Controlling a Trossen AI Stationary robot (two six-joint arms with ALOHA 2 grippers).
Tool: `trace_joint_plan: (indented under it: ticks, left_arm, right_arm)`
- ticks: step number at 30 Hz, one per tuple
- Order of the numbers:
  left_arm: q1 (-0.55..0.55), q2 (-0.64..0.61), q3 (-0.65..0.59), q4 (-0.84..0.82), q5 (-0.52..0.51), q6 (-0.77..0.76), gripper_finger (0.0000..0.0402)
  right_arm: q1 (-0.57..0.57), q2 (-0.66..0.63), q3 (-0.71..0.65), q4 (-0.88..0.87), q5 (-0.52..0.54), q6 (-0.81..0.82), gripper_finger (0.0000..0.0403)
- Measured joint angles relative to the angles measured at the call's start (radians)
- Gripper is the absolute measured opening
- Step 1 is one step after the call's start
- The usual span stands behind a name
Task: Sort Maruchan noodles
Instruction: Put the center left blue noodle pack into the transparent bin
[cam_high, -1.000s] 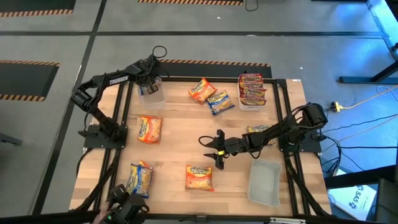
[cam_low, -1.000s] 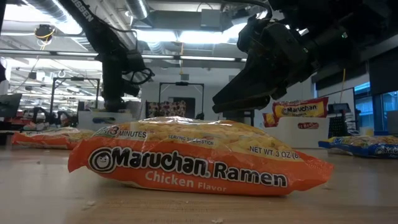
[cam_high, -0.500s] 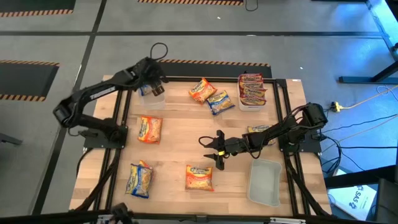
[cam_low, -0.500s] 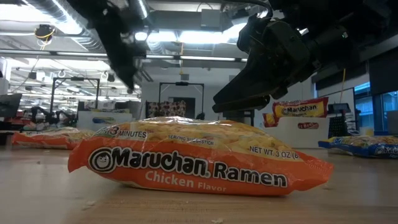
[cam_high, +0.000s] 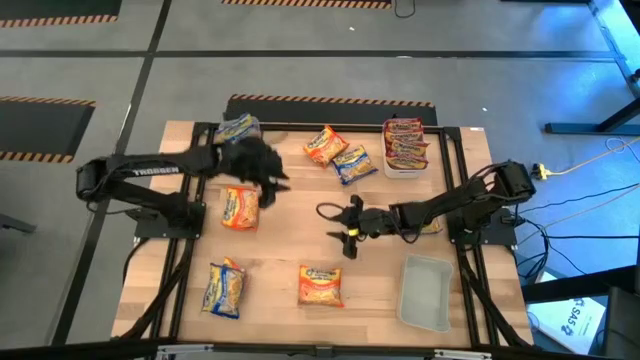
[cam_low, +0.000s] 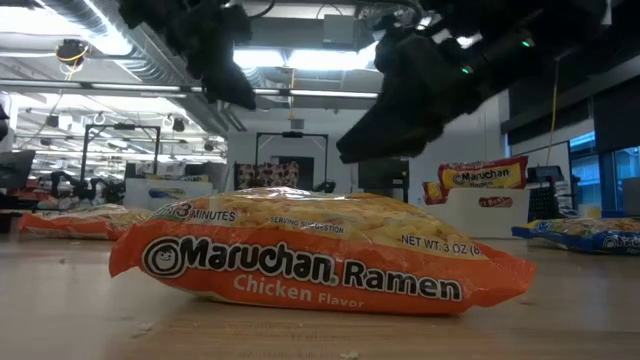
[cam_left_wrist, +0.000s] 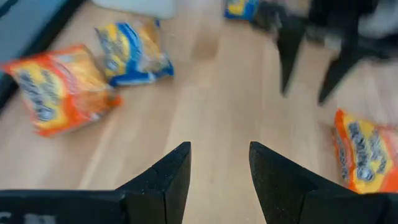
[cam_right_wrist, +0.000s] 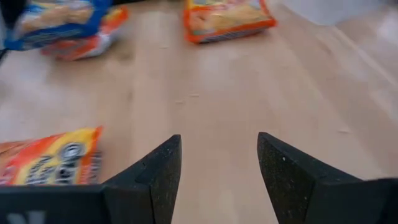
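Several Maruchan packets lie flat on the table. In the high view I see an orange packet (cam_high: 240, 208), a blue-and-yellow one lying on an orange one (cam_high: 225, 288), an orange one (cam_high: 320, 285), an orange (cam_high: 325, 145) and a blue packet (cam_high: 352, 163) near the far edge, red packets in a clear tub (cam_high: 403, 143), and a blue packet in the far-left tub (cam_high: 238, 128). My left gripper (cam_high: 275, 190) (cam_left_wrist: 217, 168) hovers open beside the orange packet, over bare wood. My right gripper (cam_high: 335, 225) (cam_right_wrist: 217, 168) is open above the table's middle.
An empty clear tub (cam_high: 425, 290) sits near the right near corner. Another blue packet (cam_high: 420, 212) lies partly under the right arm. The two grippers face each other across a short stretch of bare wood (cam_high: 300, 230). In the low view an orange packet (cam_low: 320, 260) fills the foreground.
My left arm has swung away from the far-left tub toward the table's middle and near side, and its gripper now hangs by the orange packet. A blue packet now shows in that tub. My right gripper has shifted slightly toward the far edge. No packet has moved on the table.
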Motion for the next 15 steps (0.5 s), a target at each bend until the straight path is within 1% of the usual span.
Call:
trace_joint_plan:
  ticks: [2, 5, 8, 10, 13, 15]
  left_arm:
    - [-0.076, 0.0, -0.071, 0.083, -0.064, -0.036, 0.0157]
    - [-0.181, -0.001, -0.188, 0.279, -0.149, -0.117, 0.0157]
    - [-0.273, 0.016, -0.301, 0.473, -0.195, -0.2, 0.0157]
    - [-0.32, 0.026, -0.36, 0.59, -0.209, -0.241, 0.0157]
    - [-0.378, 0.036, -0.417, 0.706, -0.258, -0.286, 0.0157]
    - [-0.408, 0.038, -0.434, 0.726, -0.301, -0.307, 0.0157]
  right_arm:
    - [-0.031, -0.026, 0.031, -0.106, 0.0, -0.02, 0.0195]
    - [-0.084, -0.042, 0.104, -0.3, 0.014, -0.04, 0.0195]
    - [-0.146, -0.041, 0.189, -0.478, 0.051, -0.059, 0.0195]
    - [-0.193, -0.03, 0.241, -0.558, 0.067, -0.074, 0.0195]
    - [-0.274, -0.018, 0.297, -0.665, 0.068, -0.078, 0.0195]
    - [-0.333, 0.0, 0.326, -0.698, 0.067, -0.078, 0.0195]
